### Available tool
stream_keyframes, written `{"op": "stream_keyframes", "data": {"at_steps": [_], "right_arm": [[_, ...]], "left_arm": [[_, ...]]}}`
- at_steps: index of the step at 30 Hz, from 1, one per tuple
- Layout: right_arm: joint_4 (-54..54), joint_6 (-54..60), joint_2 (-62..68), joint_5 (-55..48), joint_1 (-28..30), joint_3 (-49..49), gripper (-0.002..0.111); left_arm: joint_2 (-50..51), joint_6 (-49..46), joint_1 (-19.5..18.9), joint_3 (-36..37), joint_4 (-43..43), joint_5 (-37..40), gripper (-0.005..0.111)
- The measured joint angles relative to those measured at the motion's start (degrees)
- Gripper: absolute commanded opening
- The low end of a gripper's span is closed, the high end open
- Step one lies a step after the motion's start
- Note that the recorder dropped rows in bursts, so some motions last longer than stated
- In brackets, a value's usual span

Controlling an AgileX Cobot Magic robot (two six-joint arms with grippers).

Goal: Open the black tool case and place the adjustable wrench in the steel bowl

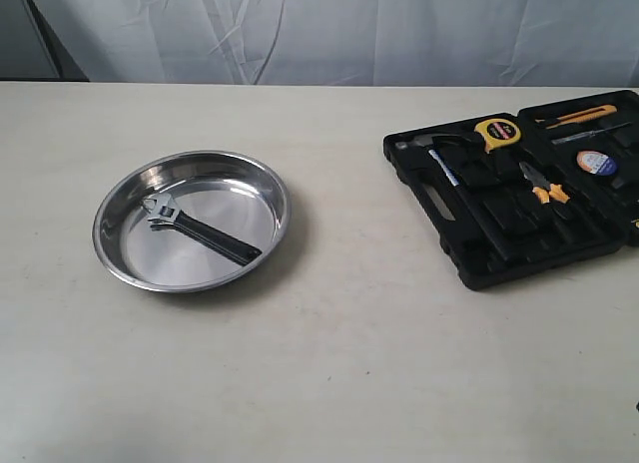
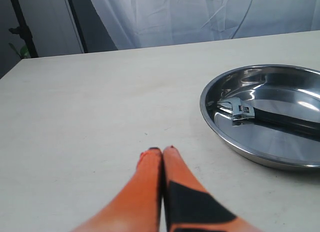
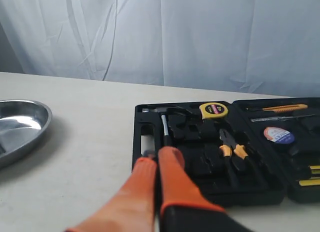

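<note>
On the table, left to right: wrench in bowl, case open

Left gripper, tips pressed together and empty, hangs over the bare table beside the steel bowl. Adjustable wrench lies flat on the bowl's bottom, head toward the left rim. It is judged rigid, dense and smooth, best taken across the black handle; the light bowl may slide. Broad bare tabletop separates the bowl from the black tool case, lid laid back, at far right. Right gripper, likewise closed on nothing, points at the case.
</note>
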State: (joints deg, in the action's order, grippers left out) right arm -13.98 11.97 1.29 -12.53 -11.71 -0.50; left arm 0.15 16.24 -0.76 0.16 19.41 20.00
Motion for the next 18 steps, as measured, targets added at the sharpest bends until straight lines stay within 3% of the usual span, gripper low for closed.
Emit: {"op": "stream_keyframes", "data": {"at_steps": [18], "right_arm": [[0.0, 0.1, -0.9, -5.7, 0.0, 0.4, -0.001]], "left_arm": [[0.0, 0.0, 0.0, 0.0, 0.0, 0.0, 0.000]]}}
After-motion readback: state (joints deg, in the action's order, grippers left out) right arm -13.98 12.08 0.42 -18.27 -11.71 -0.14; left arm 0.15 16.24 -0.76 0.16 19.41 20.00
